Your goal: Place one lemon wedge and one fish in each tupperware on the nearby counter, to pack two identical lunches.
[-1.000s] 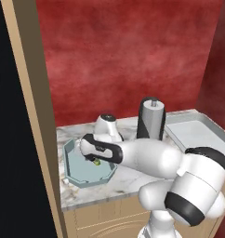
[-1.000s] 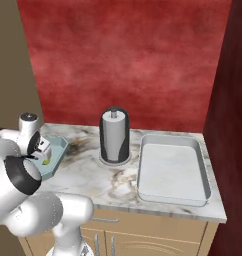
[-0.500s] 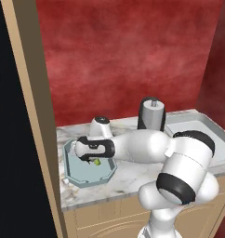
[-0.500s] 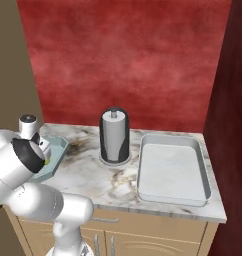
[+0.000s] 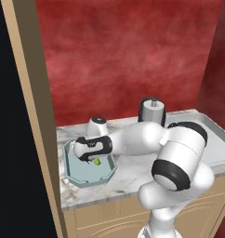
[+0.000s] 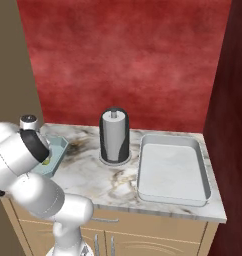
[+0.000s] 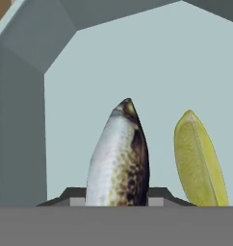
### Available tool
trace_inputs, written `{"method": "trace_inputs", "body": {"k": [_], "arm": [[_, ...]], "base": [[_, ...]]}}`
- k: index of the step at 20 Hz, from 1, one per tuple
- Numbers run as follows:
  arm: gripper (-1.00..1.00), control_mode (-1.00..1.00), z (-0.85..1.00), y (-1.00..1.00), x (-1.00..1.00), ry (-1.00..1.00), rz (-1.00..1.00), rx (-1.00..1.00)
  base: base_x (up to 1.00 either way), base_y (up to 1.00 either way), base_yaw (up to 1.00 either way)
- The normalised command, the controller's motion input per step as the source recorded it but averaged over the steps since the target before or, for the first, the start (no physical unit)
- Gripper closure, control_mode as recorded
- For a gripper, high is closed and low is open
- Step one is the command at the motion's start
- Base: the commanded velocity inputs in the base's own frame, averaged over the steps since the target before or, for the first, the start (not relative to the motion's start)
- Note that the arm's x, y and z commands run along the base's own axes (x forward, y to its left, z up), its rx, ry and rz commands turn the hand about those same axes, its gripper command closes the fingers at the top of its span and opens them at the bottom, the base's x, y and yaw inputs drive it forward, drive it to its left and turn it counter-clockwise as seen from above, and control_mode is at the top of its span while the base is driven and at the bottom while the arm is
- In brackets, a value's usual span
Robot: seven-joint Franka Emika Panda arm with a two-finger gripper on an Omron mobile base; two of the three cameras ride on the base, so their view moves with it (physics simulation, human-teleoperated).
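My gripper (image 7: pixel 117 194) is shut on a silver, dark-speckled fish (image 7: pixel 119 158) that points away from the hand. Right beside the fish lies a yellow lemon wedge (image 7: pixel 199 161) on the floor of the pale blue octagonal tupperware (image 7: pixel 22 120). From the left base camera, the hand (image 5: pixel 90 148) hangs low inside this tupperware (image 5: pixel 82 182) at the counter's left end, with the lemon wedge (image 5: pixel 96 162) just under it. The white-grey rectangular tupperware (image 6: pixel 170 167) lies bare at the right end of the counter (image 6: pixel 93 180). Whether the fish touches the tray floor I cannot tell.
A dark cylindrical paper-towel holder (image 6: pixel 114 135) stands mid-counter between the two trays. A tan wooden panel (image 5: pixel 33 116) rises close to the left of the blue tray. A red wall backs the counter. My own bulky arm (image 5: pixel 179 158) spans the counter front.
The arm's elbow and forearm have swung up and across the counter. The hand has stayed low in the blue tray, with its grip on the fish unchanged.
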Motion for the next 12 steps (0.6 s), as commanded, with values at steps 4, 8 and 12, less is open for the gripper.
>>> {"method": "trace_inputs", "body": {"k": [4, 8, 12], "arm": [[1.00, -1.00, -0.09, 0.00, 0.06, 0.00, 0.00, -0.02], [1.00, -1.00, -0.08, 0.00, 0.07, 0.00, 0.00, -0.02], [1.00, -1.00, -0.06, 0.00, 0.09, 0.00, 0.00, -0.01]], "base": [[0.00, 0.00, 0.00], [0.00, 0.00, 0.00], [0.00, 0.00, 0.00]]}}
